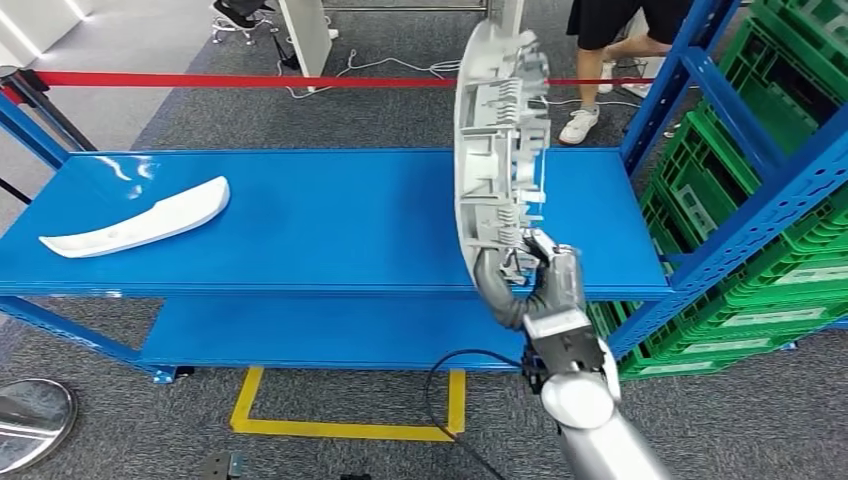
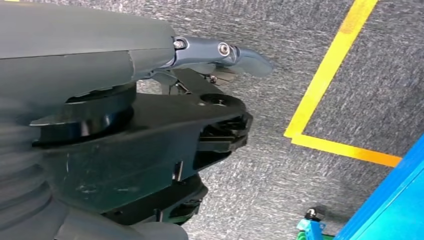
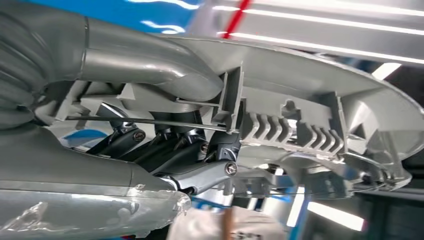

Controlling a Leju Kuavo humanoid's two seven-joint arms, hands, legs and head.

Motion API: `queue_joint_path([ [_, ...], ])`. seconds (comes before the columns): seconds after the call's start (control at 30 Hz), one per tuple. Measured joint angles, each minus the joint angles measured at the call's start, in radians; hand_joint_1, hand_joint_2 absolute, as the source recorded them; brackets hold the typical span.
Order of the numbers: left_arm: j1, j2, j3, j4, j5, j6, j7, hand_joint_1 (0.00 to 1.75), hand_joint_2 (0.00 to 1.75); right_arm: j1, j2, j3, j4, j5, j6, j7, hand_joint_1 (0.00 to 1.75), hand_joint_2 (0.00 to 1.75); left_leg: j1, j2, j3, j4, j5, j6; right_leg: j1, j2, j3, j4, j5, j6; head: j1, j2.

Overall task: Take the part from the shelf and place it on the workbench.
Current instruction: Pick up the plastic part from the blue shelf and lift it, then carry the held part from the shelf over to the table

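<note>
My right hand (image 1: 545,285) grips the lower end of a long curved grey plastic part (image 1: 495,150) and holds it upright over the right side of the blue shelf (image 1: 330,220). The ribbed inner side of the part (image 3: 300,115) faces the right wrist camera, and my fingers (image 3: 200,175) wrap its edge. A white curved part (image 1: 140,220) lies flat at the shelf's left end. My left hand (image 2: 150,55) hangs above the grey carpet, holding a black plastic part, with one finger stretched out.
A blue shelf frame (image 1: 740,200) stacked with green crates (image 1: 760,250) stands right of the shelf. Beyond the shelf run a red barrier tape (image 1: 250,80) and a person's legs (image 1: 600,60). Yellow floor marking (image 1: 340,430) lies below the front edge.
</note>
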Motion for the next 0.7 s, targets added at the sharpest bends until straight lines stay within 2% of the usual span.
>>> queue_joint_path([
  [0.07, 0.000, 0.000, 0.000, 0.000, 0.001, 0.001, 0.000, 0.00, 1.75, 0.026, 0.003, 0.012, -0.056, -0.012, -0.001, -0.018, 1.75, 1.75, 0.000, 0.000, 0.048, -0.099, 0.064, 0.007, 0.000, 0.002, 0.003, 0.000, -0.002, 0.002, 0.000, 0.000],
  [0.13, -0.002, -0.001, 0.001, 0.000, 0.006, 0.002, 0.000, 0.00, 1.75, 0.051, 0.006, 0.020, -0.108, -0.024, -0.003, -0.038, 1.75, 1.75, -0.002, 0.000, 0.104, -0.207, 0.100, 0.014, 0.004, 0.003, 0.003, 0.003, -0.005, 0.010, -0.001, 0.000],
  [0.2, -0.002, -0.002, 0.001, 0.000, 0.010, 0.002, 0.000, 0.00, 1.75, 0.074, 0.007, 0.027, -0.153, -0.034, -0.008, -0.055, 1.75, 1.75, -0.004, -0.002, 0.121, -0.246, 0.099, 0.020, 0.007, 0.003, 0.001, 0.003, -0.006, 0.021, 0.000, 0.000],
  [0.27, 0.000, -0.004, 0.004, 0.000, 0.014, 0.002, 0.000, 0.00, 1.75, 0.095, 0.009, 0.034, -0.189, -0.043, -0.015, -0.065, 1.75, 1.75, -0.004, -0.003, 0.120, -0.249, 0.099, 0.031, 0.004, 0.001, 0.001, 0.003, -0.010, 0.032, 0.001, 0.000],
  [0.3, 0.000, -0.005, 0.005, 0.000, 0.016, 0.002, 0.001, 0.00, 1.75, 0.103, 0.010, 0.037, -0.204, -0.047, -0.017, -0.069, 1.75, 1.75, -0.002, -0.003, 0.122, -0.250, 0.100, 0.036, 0.003, 0.000, -0.005, 0.017, -0.022, 0.037, 0.003, 0.000],
  [0.33, 0.000, -0.006, 0.006, 0.000, 0.017, 0.002, 0.001, 0.00, 1.75, 0.109, 0.012, 0.039, -0.217, -0.050, -0.017, -0.071, 1.75, 1.75, 0.000, -0.002, 0.123, -0.251, 0.101, 0.041, 0.003, -0.001, -0.019, 0.049, -0.043, 0.042, 0.005, 0.000],
  [0.43, 0.000, -0.008, 0.008, 0.000, 0.019, 0.002, 0.007, 0.00, 1.75, 0.125, 0.013, 0.042, -0.240, -0.045, -0.022, -0.073, 1.75, 1.75, -0.001, -0.001, 0.124, -0.251, 0.100, 0.048, 0.002, -0.002, -0.098, 0.224, -0.128, 0.050, 0.010, 0.000],
  [0.47, 0.000, -0.009, 0.010, 0.000, 0.020, 0.003, 0.011, 0.00, 1.75, 0.133, 0.013, 0.043, -0.245, -0.035, -0.028, -0.074, 1.75, 1.75, -0.001, -0.001, 0.124, -0.251, 0.099, 0.049, 0.001, -0.002, -0.114, 0.258, -0.134, 0.052, 0.010, 0.000],
  [0.5, 0.001, -0.011, 0.013, 0.000, 0.021, 0.004, 0.014, 0.00, 1.75, 0.141, 0.013, 0.045, -0.250, -0.023, -0.035, -0.074, 1.75, 1.75, -0.001, -0.002, 0.125, -0.251, 0.099, 0.049, 0.001, -0.002, -0.112, 0.257, -0.122, 0.053, 0.010, 0.000],
  [0.53, 0.001, -0.013, 0.016, 0.000, 0.022, 0.004, 0.017, 0.00, 1.75, 0.148, 0.013, 0.047, -0.255, -0.010, -0.042, -0.074, 1.75, 1.75, 0.000, -0.003, 0.126, -0.251, 0.098, 0.048, -0.001, -0.003, -0.093, 0.218, -0.095, 0.053, 0.010, 0.000],
  [0.6, 0.001, -0.019, 0.022, 0.000, 0.023, 0.005, 0.019, 0.00, 1.75, 0.159, 0.013, 0.052, -0.264, 0.008, -0.051, -0.074, 1.75, 1.75, -0.001, -0.005, 0.128, -0.248, 0.096, 0.041, -0.002, -0.003, -0.026, 0.089, -0.038, 0.053, 0.011, 0.000],
  [0.67, 0.001, -0.023, 0.024, 0.000, 0.024, 0.005, 0.020, 0.00, 1.75, 0.166, 0.013, 0.058, -0.270, 0.014, -0.055, -0.074, 1.75, 1.75, -0.004, -0.006, 0.126, -0.245, 0.096, 0.029, -0.001, 0.000, 0.011, 0.015, -0.019, 0.044, 0.011, 0.000],
  [0.7, 0.000, -0.023, 0.024, 0.000, 0.024, 0.005, 0.020, 0.00, 1.75, 0.168, 0.013, 0.061, -0.271, 0.015, -0.056, -0.074, 1.75, 1.75, -0.005, -0.006, 0.126, -0.246, 0.098, 0.023, 0.001, 0.003, 0.013, 0.010, -0.022, 0.037, 0.010, 0.000],
])
